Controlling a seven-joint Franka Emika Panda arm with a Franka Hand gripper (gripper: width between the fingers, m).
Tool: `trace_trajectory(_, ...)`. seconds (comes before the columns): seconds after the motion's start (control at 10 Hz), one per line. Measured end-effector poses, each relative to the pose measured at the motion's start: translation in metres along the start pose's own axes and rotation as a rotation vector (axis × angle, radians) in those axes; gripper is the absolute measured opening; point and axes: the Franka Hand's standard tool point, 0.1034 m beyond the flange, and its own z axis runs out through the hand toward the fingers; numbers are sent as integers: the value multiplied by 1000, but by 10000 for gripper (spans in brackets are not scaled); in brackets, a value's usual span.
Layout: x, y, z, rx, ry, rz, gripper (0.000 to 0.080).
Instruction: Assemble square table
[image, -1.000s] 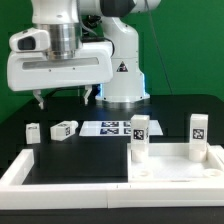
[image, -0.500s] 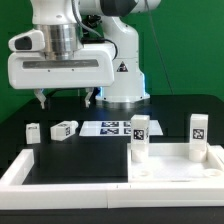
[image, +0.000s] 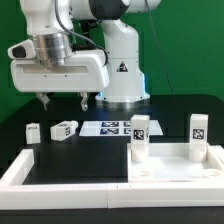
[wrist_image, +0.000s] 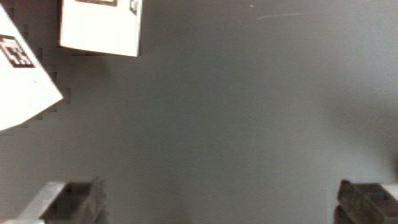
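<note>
Claw: the claw (image: 64, 101) stands wide with nothing between its fingers (wrist_image: 68, 201). It hangs above the dark tabletop (image: 95, 150), toward the exterior view's left.
Lying legs: a short white lying leg (image: 33, 132) rests on the tabletop below the claw, with another lying leg (image: 64, 128) near it; each has a tag.
Wrist view: two white tagged pieces (wrist_image: 102, 25) (wrist_image: 18, 78) show ahead of the fingers, probably those same legs.
Marker board: the marker board (image: 110, 127) lies flat beside the lying legs.
Square top: the square top (image: 175, 168) is white and tray-like with a raised rim. It sits at the exterior view's right.
Upright legs: one upright leg (image: 140, 136) and a second upright leg (image: 198, 136) stand at its far corners.
Writing: the tags are black-and-white patterns without letters; the triangular sticker (image: 120, 68) on the robot's base is too small to read.
</note>
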Motion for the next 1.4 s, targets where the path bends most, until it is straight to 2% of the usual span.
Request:
trace_trajectory(0.2,-18,39,5,27,-95,61,649)
trace_trajectory(0.3,-19,45,3,58,-132,101,649)
trace_trajectory(0.6,-19,43,6,55,-138,91,649)
trace_trajectory(0.7,-22,43,9,67,-173,94,649)
trace_trajectory(0.9,-38,50,25,123,-328,146,649)
trace_trajectory(1.2,-42,45,31,147,-557,142,649)
trace_trajectory(1.3,-41,46,34,148,-578,147,649)
trace_trajectory(1.4,-52,48,41,166,-646,181,649)
